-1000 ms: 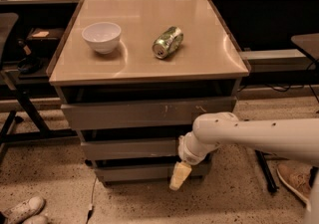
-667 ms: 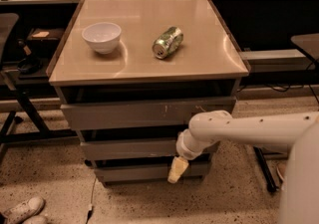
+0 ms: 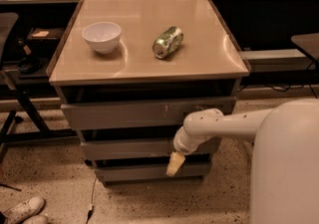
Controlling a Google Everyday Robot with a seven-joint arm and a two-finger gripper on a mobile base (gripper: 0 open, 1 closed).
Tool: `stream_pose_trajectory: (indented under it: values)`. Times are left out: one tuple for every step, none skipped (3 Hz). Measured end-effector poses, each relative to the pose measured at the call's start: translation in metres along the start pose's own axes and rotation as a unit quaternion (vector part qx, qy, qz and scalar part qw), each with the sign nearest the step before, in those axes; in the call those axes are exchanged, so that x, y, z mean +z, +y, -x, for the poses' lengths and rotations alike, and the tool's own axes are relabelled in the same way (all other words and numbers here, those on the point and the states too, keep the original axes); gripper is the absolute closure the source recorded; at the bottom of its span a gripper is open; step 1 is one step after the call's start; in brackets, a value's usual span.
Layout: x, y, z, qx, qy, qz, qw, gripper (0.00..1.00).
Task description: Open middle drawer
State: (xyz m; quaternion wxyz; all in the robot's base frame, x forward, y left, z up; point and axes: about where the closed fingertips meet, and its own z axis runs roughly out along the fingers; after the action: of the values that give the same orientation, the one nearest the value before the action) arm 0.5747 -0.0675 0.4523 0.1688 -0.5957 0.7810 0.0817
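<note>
Countertop: beige cabinet top [image 3: 209,63] carries a white bowl [image 3: 101,36] and a green can [image 3: 167,42] lying on its side, both well clear of my work.
Middle drawer [image 3: 124,148]: plain grey front between the scratched top front [image 3: 139,113] and the lowest front [image 3: 144,172]; I judge it not yet pulled.
Arm: white forearm [image 3: 234,123] reaches in from the right, wrist bent downward.
Gripper [image 3: 173,164]: points down at the drawer's lower edge, right of centre (no handle, so I'd guess it seeks the underside lip).
Grip state: holding nothing; open or closed, I cannot tell.
</note>
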Motion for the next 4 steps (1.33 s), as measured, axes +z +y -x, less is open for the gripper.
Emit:
stream_pose_trajectory:
  values:
    - [0.028, -0.006, -0.004, 0.002, 0.004, 0.004, 1.0, 0.0]
    - [0.057, -0.004, -0.01, 0.005, 0.012, 0.012, 0.9999, 0.0]
    - [0.06, 0.002, -0.009, 0.0, 0.016, 0.022, 0.9996, 0.0]
    - [0.052, 0.015, -0.011, 0.0, 0.016, 0.037, 0.9992, 0.0]
